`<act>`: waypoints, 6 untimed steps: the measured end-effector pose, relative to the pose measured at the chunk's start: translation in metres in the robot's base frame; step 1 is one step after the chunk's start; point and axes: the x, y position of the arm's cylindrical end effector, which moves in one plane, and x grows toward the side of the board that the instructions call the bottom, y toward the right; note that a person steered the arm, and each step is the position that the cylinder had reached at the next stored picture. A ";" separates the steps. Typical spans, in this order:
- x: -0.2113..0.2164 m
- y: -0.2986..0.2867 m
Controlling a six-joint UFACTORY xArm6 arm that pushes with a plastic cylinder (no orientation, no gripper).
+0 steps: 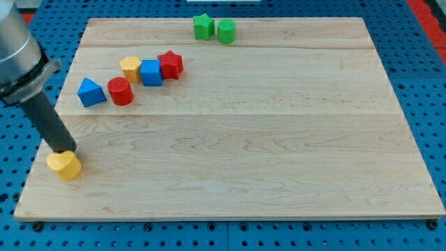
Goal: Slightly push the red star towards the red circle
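The red star [171,65] sits at the upper left of the wooden board [230,125], touching the blue cube [150,72] on its left. The red circle [120,91] lies lower left of the cube, below the yellow hexagon-like block [130,68]. My tip [65,150] is far from them at the board's lower left, moving at the top edge of a yellow heart block [65,166].
A blue triangle [91,92] lies left of the red circle. A green star-like block [203,26] and a green circle [226,31] sit together at the view's top edge. The board lies on a blue pegboard surface.
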 end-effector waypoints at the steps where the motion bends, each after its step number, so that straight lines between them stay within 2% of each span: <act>1: -0.032 0.045; 2: -0.043 0.147; 3: -0.121 0.195; 4: -0.201 0.198; 5: -0.212 0.155; 6: -0.195 0.117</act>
